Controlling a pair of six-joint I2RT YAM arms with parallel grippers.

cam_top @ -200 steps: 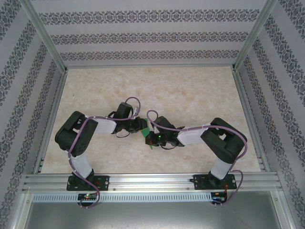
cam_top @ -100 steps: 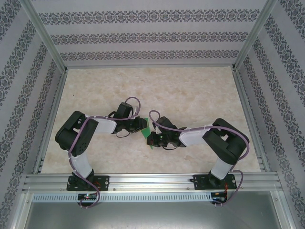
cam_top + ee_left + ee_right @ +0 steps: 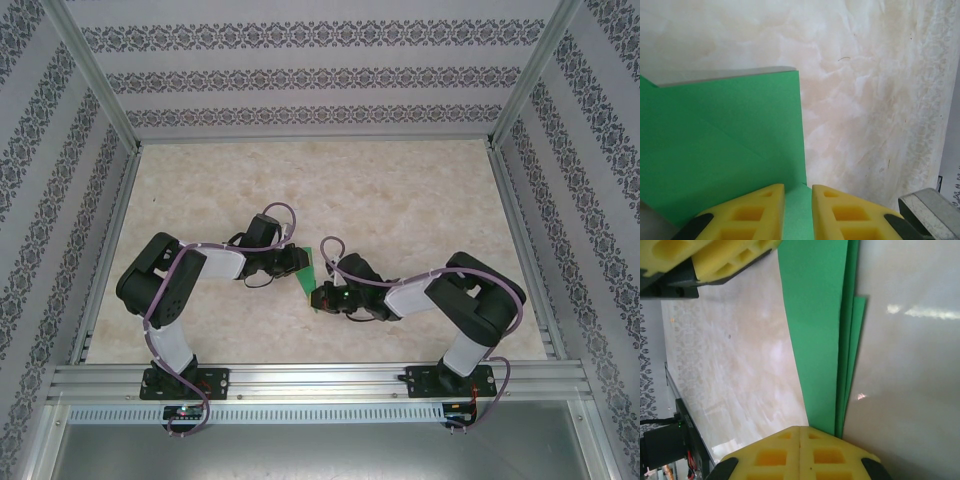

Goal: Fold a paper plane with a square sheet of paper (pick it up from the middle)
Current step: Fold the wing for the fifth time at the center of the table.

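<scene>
While the right claw (image 3: 800, 431) is clamped shut on an edge of the folded green paper (image 3: 815, 330), the left claw (image 3: 798, 195) sits at the paper's other end, jaws slightly parted. Paper is near the middle of the desk (image 3: 400, 200), between the 2 claws.

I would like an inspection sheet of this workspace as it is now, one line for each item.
Surface: pale marbled table, flat.
Job's things: green paper, partly folded in several layers, between the two end effectors.
Clutter: nothing seen.
End effectors: left end effector has its fingers slightly apart over the paper; right end effector is shut, its tip at the paper's edge.
Cables: purple cables run along both arms and loop near the wrists.
Surroundings: patterned walls on three sides; aluminium frame at the near edge.
</scene>
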